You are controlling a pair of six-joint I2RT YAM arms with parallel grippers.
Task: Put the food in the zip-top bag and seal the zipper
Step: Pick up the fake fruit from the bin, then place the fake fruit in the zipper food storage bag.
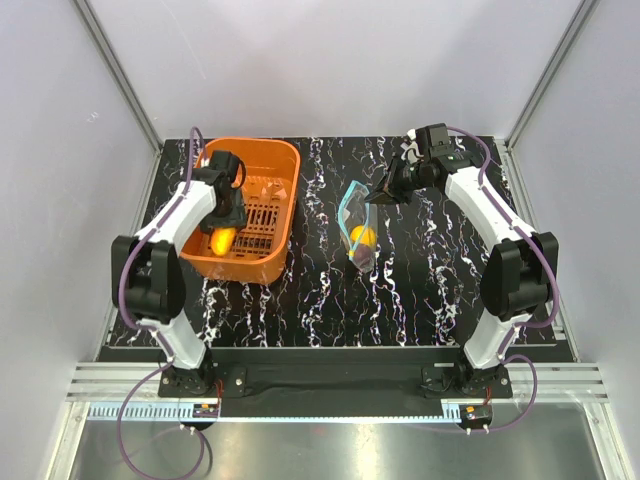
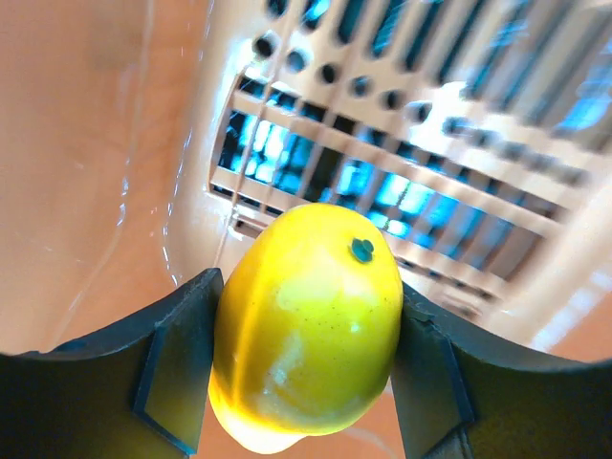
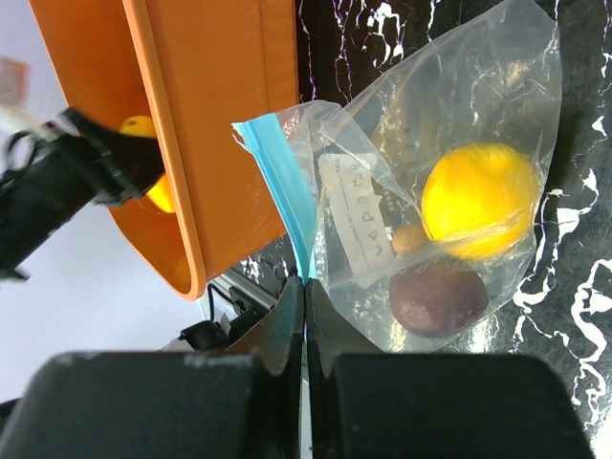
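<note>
The left gripper point(image 2: 306, 368) is reaching down inside the orange basket point(image 1: 287, 205), and its jaws are clamping a yellow fruit point(image 2: 311, 325) between them, one dark finger point(image 2: 177, 368) pressing on each side of it. The fruit is sitting low in the basket's near-left part, by the slotted floor, though whether it is touching that floor I cannot tell. The right gripper point(image 3: 304, 311) is hanging over the middle of the marbled black table point(image 1: 320, 300), its jaws pinching tight together on the light-blue zipper point(image 3: 280, 177) at the edge of the zip-top bag point(image 3: 449, 86). The bag is lying to the right of the basket, apart from it in the overhead view, its mouth looking partly open. Inside it are resting a round yellow-orange piece point(image 3: 478, 201), a dark reddish-purple piece point(image 3: 438, 298) touching it, and a small tan piece point(image 3: 409, 239) beside them
</note>
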